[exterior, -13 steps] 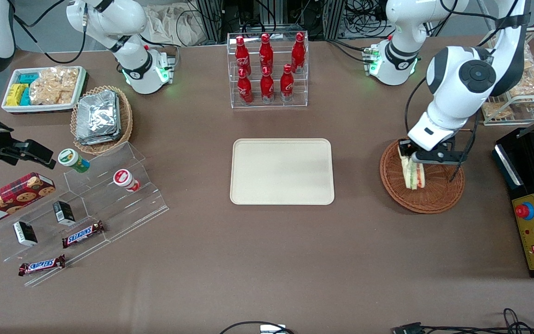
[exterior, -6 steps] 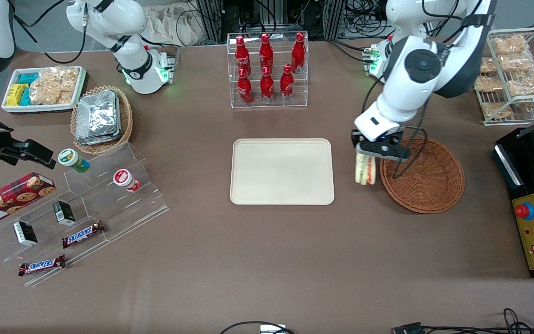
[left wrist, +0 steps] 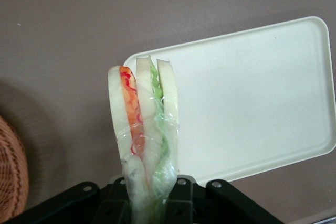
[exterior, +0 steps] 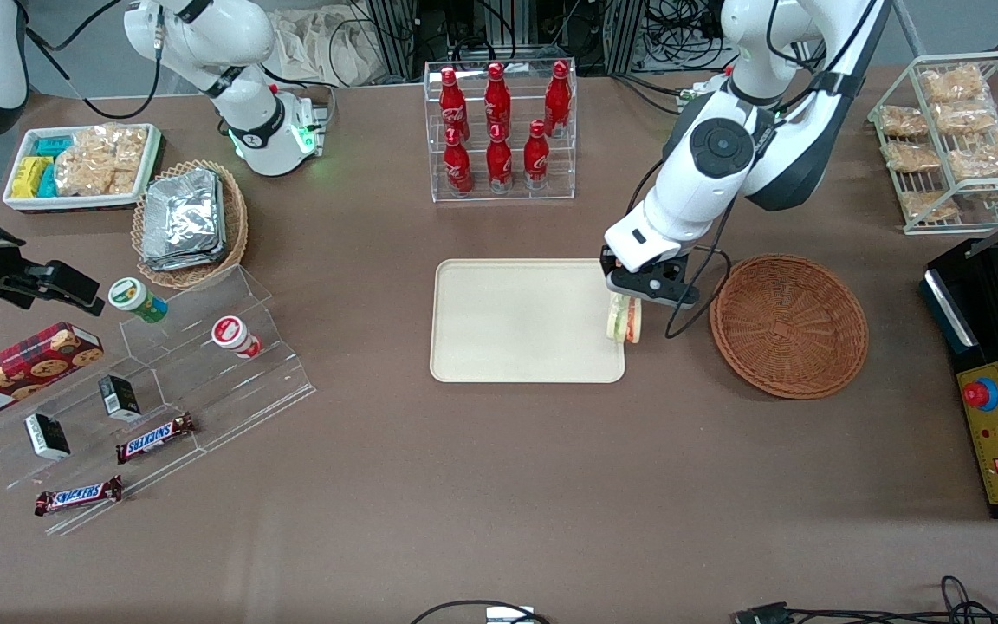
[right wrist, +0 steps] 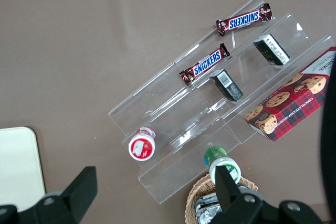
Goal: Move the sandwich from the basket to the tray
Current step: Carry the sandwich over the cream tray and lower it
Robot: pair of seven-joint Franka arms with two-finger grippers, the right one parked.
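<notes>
The clear-wrapped sandwich (exterior: pixel 624 320) (left wrist: pixel 144 129), pale bread with green, orange and red layers, hangs from my gripper (exterior: pixel 638 290) (left wrist: pixel 149 203), which is shut on it. It is held in the air over the edge of the cream tray (exterior: pixel 516 321) (left wrist: pixel 252 103) that faces the basket. The reddish-brown wicker basket (exterior: pixel 788 326) (left wrist: pixel 10 177) sits beside the tray toward the working arm's end, with nothing in it.
A clear rack of red bottles (exterior: pixel 499 130) stands farther from the front camera than the tray. A wire rack of snack bags (exterior: pixel 954 139) and a black control box (exterior: pixel 997 416) lie at the working arm's end. A tan basket of foil packets (exterior: pixel 187 221) and acrylic steps (exterior: pixel 161 381) lie toward the parked arm's end.
My gripper has lifted the sandwich out of the basket and carried it sideways to the tray's edge. The basket now holds nothing.
</notes>
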